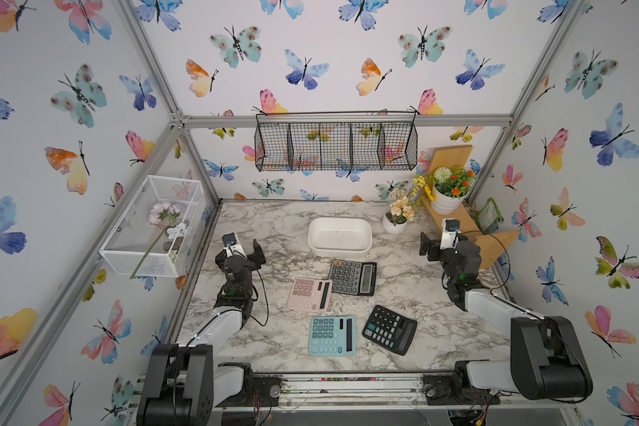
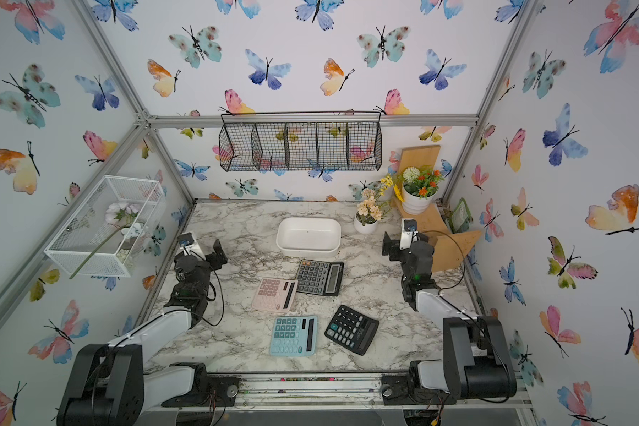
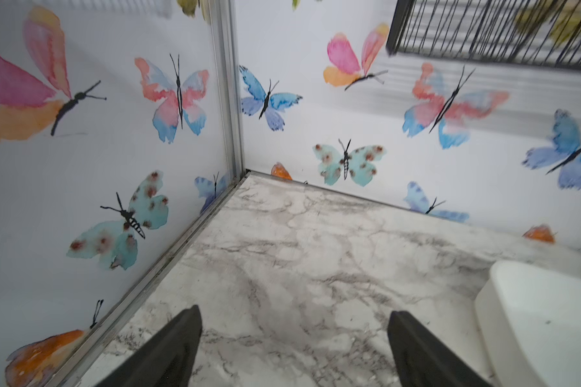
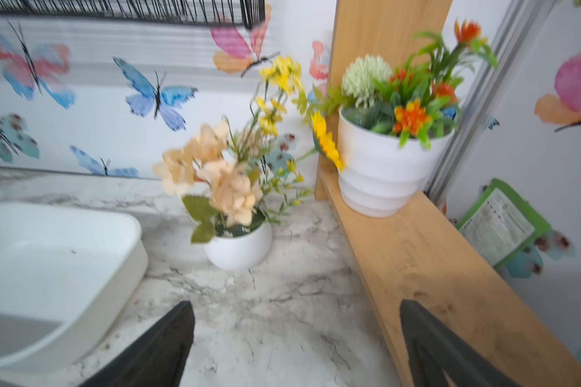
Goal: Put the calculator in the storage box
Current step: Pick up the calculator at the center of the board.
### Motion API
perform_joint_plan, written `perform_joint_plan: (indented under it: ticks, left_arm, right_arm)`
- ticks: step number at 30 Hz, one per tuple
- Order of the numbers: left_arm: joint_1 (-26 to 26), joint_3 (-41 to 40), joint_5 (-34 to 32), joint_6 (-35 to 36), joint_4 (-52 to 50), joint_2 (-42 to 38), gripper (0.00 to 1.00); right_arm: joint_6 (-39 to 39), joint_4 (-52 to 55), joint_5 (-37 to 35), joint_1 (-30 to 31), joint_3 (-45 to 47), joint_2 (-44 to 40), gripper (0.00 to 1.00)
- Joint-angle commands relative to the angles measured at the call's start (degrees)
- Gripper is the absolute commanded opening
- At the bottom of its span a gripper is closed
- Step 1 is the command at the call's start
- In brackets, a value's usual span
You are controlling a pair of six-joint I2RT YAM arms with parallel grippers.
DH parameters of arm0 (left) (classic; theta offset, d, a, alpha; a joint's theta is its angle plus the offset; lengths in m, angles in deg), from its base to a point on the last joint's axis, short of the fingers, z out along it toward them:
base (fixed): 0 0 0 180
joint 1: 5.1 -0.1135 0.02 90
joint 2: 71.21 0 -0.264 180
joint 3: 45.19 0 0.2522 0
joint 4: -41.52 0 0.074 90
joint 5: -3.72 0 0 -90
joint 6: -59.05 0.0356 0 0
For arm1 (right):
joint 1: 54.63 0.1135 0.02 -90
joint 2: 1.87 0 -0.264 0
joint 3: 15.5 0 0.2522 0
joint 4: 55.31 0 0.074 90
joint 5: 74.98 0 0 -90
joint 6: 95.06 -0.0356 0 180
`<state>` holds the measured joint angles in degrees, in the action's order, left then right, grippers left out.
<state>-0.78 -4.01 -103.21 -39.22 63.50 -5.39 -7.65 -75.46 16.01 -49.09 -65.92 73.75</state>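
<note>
Lying flat on the marble table [image 1: 273, 228], four calculators sit in front of the storage box [image 1: 339, 236], which stands open-topped toward the back, between the two grippers. The grey calculator [image 1: 353, 277] is nearest, just in front of the box's rim. Its corner meets the pink calculator [image 1: 309, 294], touching or overlapping, I cannot tell which. The blue calculator [image 1: 332, 335] and the black calculator [image 1: 389, 329] lie nearer the front edge, close together but apart, the black one tilted.

The left gripper [image 3: 295, 311] hovers near the left wall with its fingers spread wide, holding nothing. The right gripper [image 4: 296, 302] is spread wide and empty too, beside the wooden shelf [image 4: 426, 254].

There are two white flowerpots: the small pot [image 1: 394, 223] on the table right of the box, and the large pot [image 1: 446, 203] on the shelf. One black wire basket [image 1: 335, 145] hangs on the back wall, and one white mesh box [image 1: 152, 225] on the left wall.

Each wrist view cuts the storage box down to a corner, and the right wrist view is blurred. The key labels are too small to read.
</note>
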Motion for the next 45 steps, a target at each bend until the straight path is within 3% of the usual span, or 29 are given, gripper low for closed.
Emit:
perform_joint_plan:
  ticks: [1, 3, 8, 14, 17, 26, 35, 45]
  left_arm:
    - [1.16, 4.96, 3.65, -10.44, -19.73, -5.42, 0.87]
    - [2.81, 8.13, 4.89, -11.92, -26.56, -4.95, 0.87]
    - [10.14, 10.34, 5.62, -13.52, -32.95, -3.24, 0.88]
    - [12.12, 9.6, 5.78, -14.75, -36.14, -2.41, 0.89]
    - [12.33, 8.89, 7.44, -15.5, -35.78, -2.41, 0.88]
    - [13.91, 7.34, 10.27, -16.34, -33.85, -0.24, 0.89]
    - [16.43, 9.44, 14.57, -17.48, -27.79, 5.74, 0.91]
    - [17.04, 9.83, 14.56, -17.57, -27.99, 6.08, 0.92]
  right_arm:
    - [-13.24, 25.72, 8.65, -0.18, -9.83, -3.07, 0.98]
    - [-18.97, 35.37, 12.64, -0.18, -14.26, -2.13, 0.98]
    - [-31.37, 39.03, 22.12, 0.19, -10.4, -7.35, 0.98]
    - [-39.99, 53.64, 20.03, 1.75, -6.77, -18.92, 0.99]
    - [-43.36, 61.81, 19.99, 1.75, -4.95, -24.55, 0.94]
    - [-48.03, 72.23, 29.06, 1.84, 5.02, -32.32, 0.76]
    - [-44.73, 73.8, 34.77, 2.02, 9.5, -29.8, 0.79]
    - [-44.42, 71.03, 35.84, 4.35, 14.45, -27.82, 0.76]
